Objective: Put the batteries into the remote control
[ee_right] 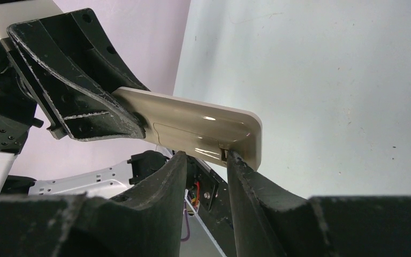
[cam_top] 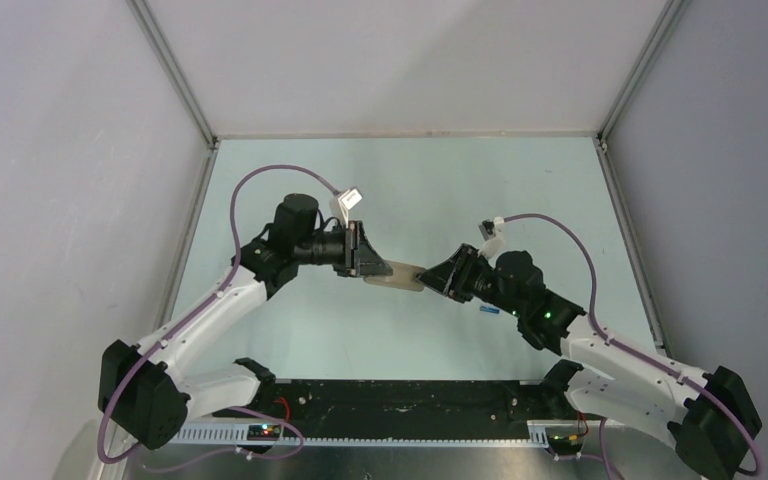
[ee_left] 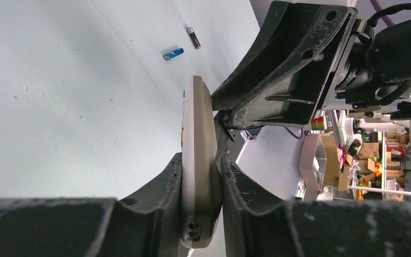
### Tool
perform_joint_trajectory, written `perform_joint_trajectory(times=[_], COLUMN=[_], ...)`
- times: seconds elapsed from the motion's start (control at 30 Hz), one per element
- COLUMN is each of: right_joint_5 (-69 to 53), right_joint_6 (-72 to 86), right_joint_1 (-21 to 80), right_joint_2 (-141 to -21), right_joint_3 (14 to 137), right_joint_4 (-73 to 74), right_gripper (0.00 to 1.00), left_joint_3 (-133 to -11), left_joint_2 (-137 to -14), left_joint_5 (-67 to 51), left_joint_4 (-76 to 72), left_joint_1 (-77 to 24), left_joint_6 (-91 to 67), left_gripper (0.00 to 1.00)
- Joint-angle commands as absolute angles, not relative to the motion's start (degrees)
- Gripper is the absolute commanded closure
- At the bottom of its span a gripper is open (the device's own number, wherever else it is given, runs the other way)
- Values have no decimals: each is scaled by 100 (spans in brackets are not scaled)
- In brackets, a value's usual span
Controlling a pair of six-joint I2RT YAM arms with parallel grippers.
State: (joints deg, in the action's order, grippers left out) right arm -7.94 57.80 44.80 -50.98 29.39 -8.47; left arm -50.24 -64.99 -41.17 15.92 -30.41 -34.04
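Observation:
My left gripper [cam_top: 365,262] is shut on one end of the remote control [cam_top: 400,273] and holds it on edge above the table; in the left wrist view its pads [ee_left: 174,182] clamp the remote [ee_left: 198,139]. The remote's tan back [ee_right: 203,126] faces my right gripper [ee_right: 203,156], whose jaws stand a little apart with nothing between them. One fingertip [ee_right: 234,160] touches a small notch near the remote's free end. The blue battery [ee_left: 173,54] and the dark battery [ee_left: 193,38] lie on the table below; the blue one also shows in the top view [cam_top: 490,310].
Grey walls enclose the pale green table [cam_top: 400,190] on three sides. A black strip with the arm bases [cam_top: 400,405] runs along the near edge. The right arm's wrist [ee_left: 283,69] sits close against the remote's far end.

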Motion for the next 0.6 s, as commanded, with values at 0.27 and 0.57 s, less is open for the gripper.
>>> perform_joint_trajectory(times=[0.27,0.57], right_joint_5=[-697,-862], right_joint_6=[5736,6338], right_joint_1=[4548,4545], right_joint_2=[-5243,-4919], right_joint_3=[3155,2935], right_joint_4=[-1018,-1949], right_gripper=[62,64], left_joint_3=[-5114,-5558], left_joint_2=[-6334,-6350], left_joint_5=[-4411,-4711], left_joint_4=[1461,1458], left_joint_1=[-3076,-3076], left_joint_6=[-3547,-4084], left_gripper=[100,100])
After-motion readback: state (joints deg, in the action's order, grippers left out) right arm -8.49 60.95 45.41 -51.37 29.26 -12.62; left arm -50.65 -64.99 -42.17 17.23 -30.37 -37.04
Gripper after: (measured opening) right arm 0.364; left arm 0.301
